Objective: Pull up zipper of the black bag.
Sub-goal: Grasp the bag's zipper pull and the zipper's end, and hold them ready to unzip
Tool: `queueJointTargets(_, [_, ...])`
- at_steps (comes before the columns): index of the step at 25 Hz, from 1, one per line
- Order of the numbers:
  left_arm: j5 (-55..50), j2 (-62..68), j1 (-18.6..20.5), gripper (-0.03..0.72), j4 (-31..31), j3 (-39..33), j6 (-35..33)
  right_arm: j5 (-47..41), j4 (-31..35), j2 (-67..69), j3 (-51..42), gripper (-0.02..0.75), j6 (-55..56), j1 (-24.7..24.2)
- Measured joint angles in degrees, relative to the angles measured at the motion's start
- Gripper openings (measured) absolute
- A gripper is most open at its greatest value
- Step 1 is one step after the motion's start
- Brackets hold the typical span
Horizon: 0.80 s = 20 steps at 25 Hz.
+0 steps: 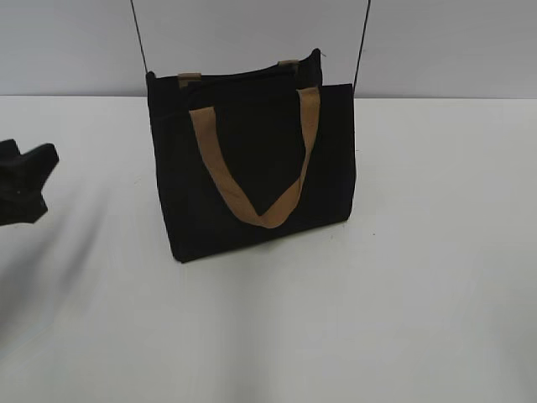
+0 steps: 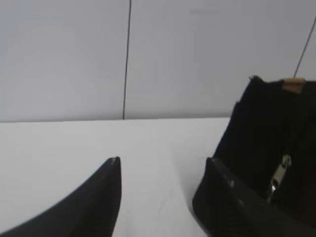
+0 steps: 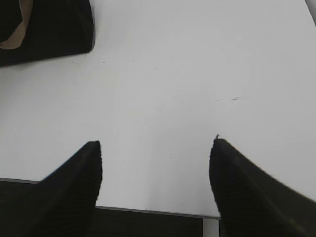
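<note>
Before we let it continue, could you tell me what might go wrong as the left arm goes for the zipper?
1. The black bag stands free on the table, unheld; a one-armed tug may tip or drag it.
2. The zipper pull is small and sits at the bag's left side; the open left gripper could snag fabric.
3. The right gripper, open, hovers far off, not bracing.

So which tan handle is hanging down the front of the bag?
The near handle: it droops in a V across the bag's front. The far handle only shows as tan stubs at the top edge.
</note>
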State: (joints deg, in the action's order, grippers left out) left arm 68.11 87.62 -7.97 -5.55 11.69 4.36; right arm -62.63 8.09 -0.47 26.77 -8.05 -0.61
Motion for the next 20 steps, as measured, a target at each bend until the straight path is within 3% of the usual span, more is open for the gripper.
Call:
queueJointTargets(10, [0.96, 11.45, 1.74, 0.405, -20.12, 2.72, 3.47, 0.0, 0.0, 0.0, 0.0, 0.515, 0.0, 0.0])
queueJointTargets(20, [1.07, 23.45, 2.09, 0.405, -29.5, 11.58, 5.26, 0.0, 0.0, 0.0, 0.0, 0.515, 0.05, 0.0])
